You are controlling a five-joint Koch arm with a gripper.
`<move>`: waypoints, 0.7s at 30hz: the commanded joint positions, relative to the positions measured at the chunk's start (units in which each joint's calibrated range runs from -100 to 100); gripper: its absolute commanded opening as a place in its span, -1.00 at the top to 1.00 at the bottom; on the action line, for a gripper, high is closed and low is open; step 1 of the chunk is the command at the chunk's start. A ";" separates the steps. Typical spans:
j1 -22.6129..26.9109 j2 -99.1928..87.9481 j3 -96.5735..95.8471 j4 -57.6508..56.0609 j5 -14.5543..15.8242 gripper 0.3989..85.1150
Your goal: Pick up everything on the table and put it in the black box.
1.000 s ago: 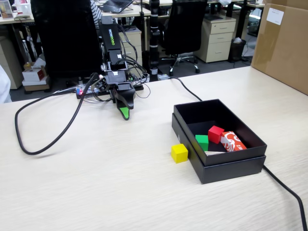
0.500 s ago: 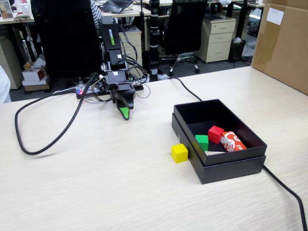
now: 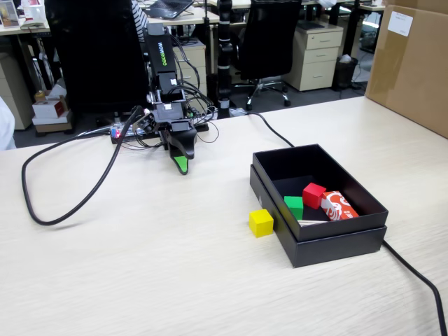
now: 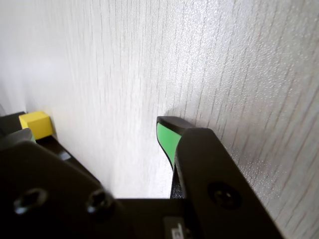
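Yellow cube (image 3: 261,222) left outside black box (image 3: 364,234), touching its left wall. Gripper (image 3: 182,166) empty, far left; jaw state unclear. Next: reach right, grasp.

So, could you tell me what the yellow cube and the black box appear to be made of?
The yellow cube looks like painted wood or foam: matte, even colour, crisp edges, no gloss; which one is unclear. The black box looks like rigid cardboard with a matte finish: thin straight walls, and it seems nested in a second tray like a lid.
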 commanded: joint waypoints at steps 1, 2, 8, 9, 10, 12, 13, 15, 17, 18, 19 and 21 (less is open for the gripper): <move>-0.24 2.68 4.64 -10.01 -0.63 -0.12; -0.24 3.83 6.27 -11.66 -0.59 -0.12; -0.54 11.52 19.41 -20.81 -0.39 -0.12; -0.54 12.78 21.95 -22.71 -0.34 -0.12; -0.54 13.93 24.49 -24.79 -0.20 -0.12; -0.39 17.14 30.66 -29.71 0.44 -0.12; -0.24 18.97 34.10 -32.04 0.78 -0.12; 0.00 21.73 38.73 -34.81 1.07 -0.12; 0.49 25.29 44.17 -38.09 1.17 -0.12; 0.78 27.35 46.89 -39.13 1.37 -0.12; 1.12 29.76 49.88 -39.91 1.61 -0.12; 1.66 33.66 54.50 -40.60 1.90 -0.11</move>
